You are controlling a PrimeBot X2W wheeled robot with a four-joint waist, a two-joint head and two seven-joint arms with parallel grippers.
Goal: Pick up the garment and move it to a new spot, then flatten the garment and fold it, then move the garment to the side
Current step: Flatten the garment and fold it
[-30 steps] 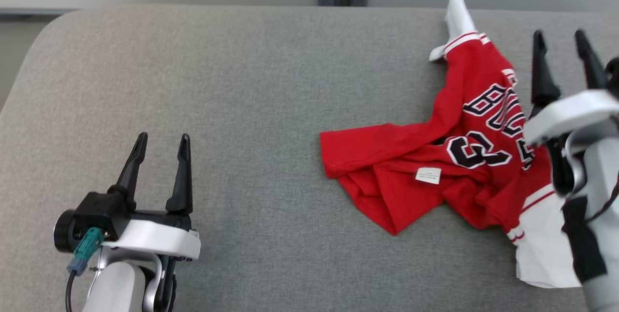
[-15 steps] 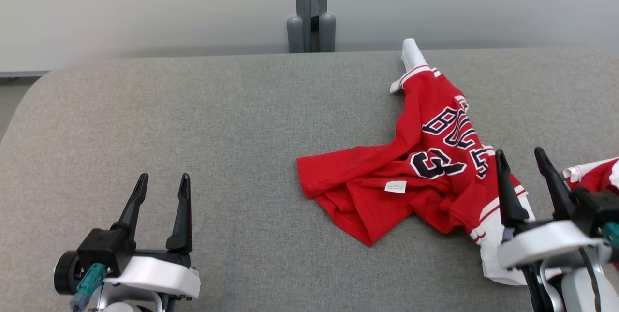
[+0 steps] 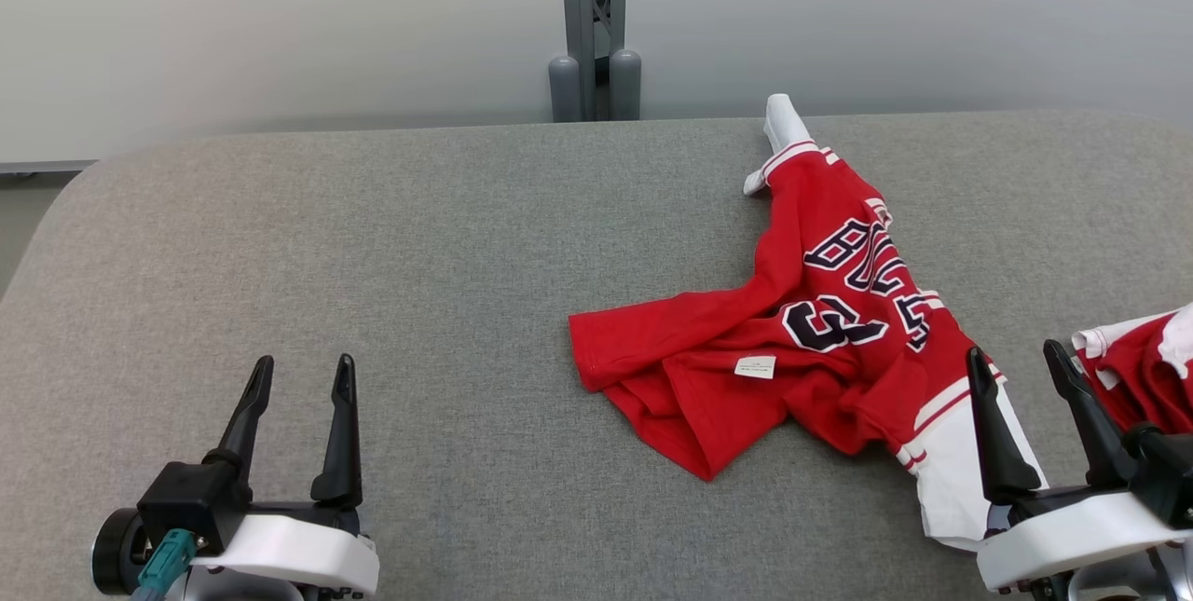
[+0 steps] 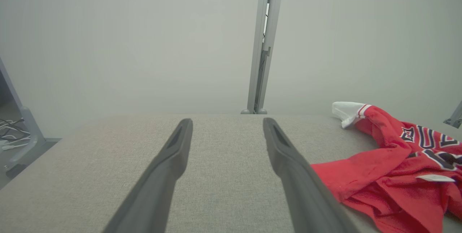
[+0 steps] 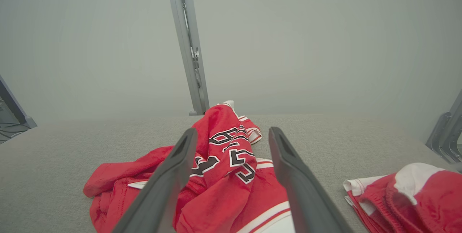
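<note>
The garment (image 3: 820, 340) is a red jersey with white sleeves and dark lettering, lying crumpled right of centre on the grey table (image 3: 419, 256). It also shows in the left wrist view as the garment (image 4: 389, 175) and in the right wrist view as the garment (image 5: 216, 175). My right gripper (image 3: 1016, 354) stands open at the lower right, its fingers over the jersey's near white sleeve, holding nothing. At the lower left my left gripper (image 3: 303, 361) is open and empty, well apart from the cloth.
A second red and white cloth (image 3: 1142, 368) lies at the table's right edge, seen too as the second cloth (image 5: 408, 193). A grey post (image 3: 594, 23) rises behind the far edge. The table's rounded left corner (image 3: 56, 200) is well beyond my left arm.
The camera has tilted up, showing more wall. My right gripper has drawn back from the far right to the near right edge, still open. The left arm has shifted slightly.
</note>
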